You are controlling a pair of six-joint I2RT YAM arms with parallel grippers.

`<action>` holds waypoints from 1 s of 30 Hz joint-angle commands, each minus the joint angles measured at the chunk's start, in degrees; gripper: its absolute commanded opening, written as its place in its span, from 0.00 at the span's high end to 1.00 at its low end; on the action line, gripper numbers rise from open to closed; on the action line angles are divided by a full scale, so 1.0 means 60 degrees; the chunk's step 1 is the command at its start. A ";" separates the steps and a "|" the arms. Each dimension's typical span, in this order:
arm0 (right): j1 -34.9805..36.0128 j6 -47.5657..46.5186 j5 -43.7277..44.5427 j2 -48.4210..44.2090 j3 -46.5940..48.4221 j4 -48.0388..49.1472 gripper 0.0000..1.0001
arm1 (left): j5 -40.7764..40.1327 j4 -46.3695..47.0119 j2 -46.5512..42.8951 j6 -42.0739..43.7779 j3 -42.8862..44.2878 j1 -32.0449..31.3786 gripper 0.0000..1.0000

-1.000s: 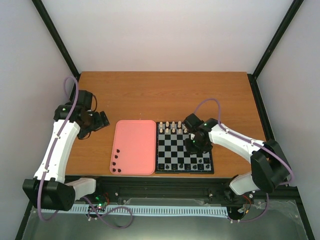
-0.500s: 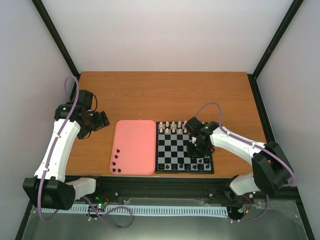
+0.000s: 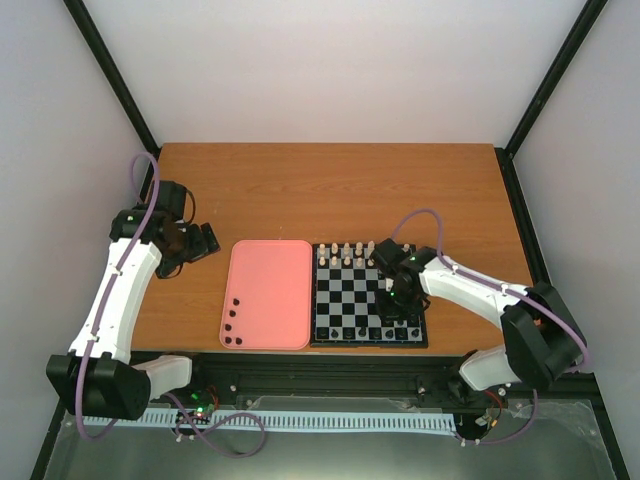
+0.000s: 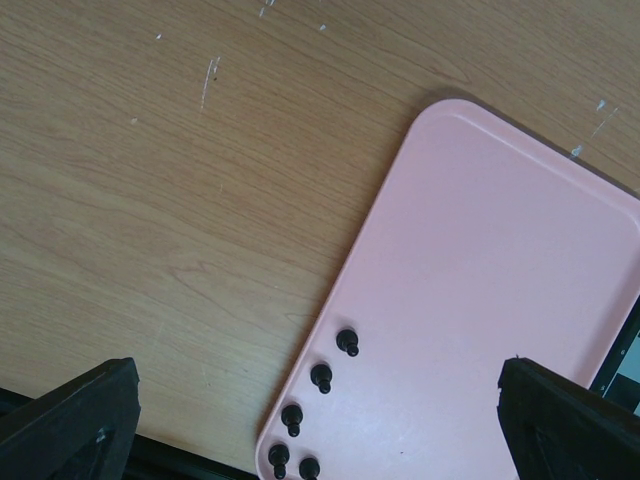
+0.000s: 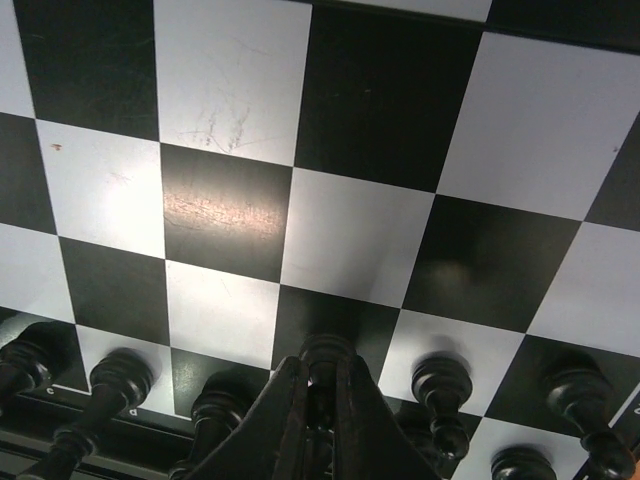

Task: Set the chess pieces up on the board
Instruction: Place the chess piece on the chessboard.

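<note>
Overhead, a wooden worktop (image 3: 330, 190) was seen with a small board (image 3: 345, 300) of black and pale checks lying right of centre, its left edge touching a pink tray (image 3: 270, 280). Cream-white pieces (image 3: 347, 252) were lined up along the board's far rows. The black chess pieces (image 3: 375, 328) were divided between two places. Five were standing in a short line at the tray's near left corner, and the others were ranged along the board's near edge (mostly towards its right side).

The right pincer (image 5: 320, 385) was positioned low over the near right part of the board. In its wrist view the two fingers were pressed together and clamped on the head of one black piece (image 5: 324, 352), which was held upright in line with the near rows. Whether its base touched the board could not be told. Other black pieces were standing on either side of it, close to the fingers but apart from them.

The left pincer (image 3: 200, 241) was held over bare worktop just left of the tray's far corner, well apart from the board. Its fingers (image 4: 75, 415) were spread wide with nothing gripped, and the tray's corner with its five pieces was framed beneath them.
</note>
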 commanded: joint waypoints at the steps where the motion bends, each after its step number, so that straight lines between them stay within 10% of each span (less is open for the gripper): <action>1: -0.0042 -0.0084 0.0103 0.0119 -0.0103 0.0173 0.97 | -0.0023 0.0077 -0.0168 0.0015 0.0045 0.0036 0.00; 30: -0.0035 -0.0232 0.0704 -0.0051 0.1478 -0.0638 0.67 | -0.0026 -0.0033 -0.0312 -0.0061 0.0138 0.0047 0.00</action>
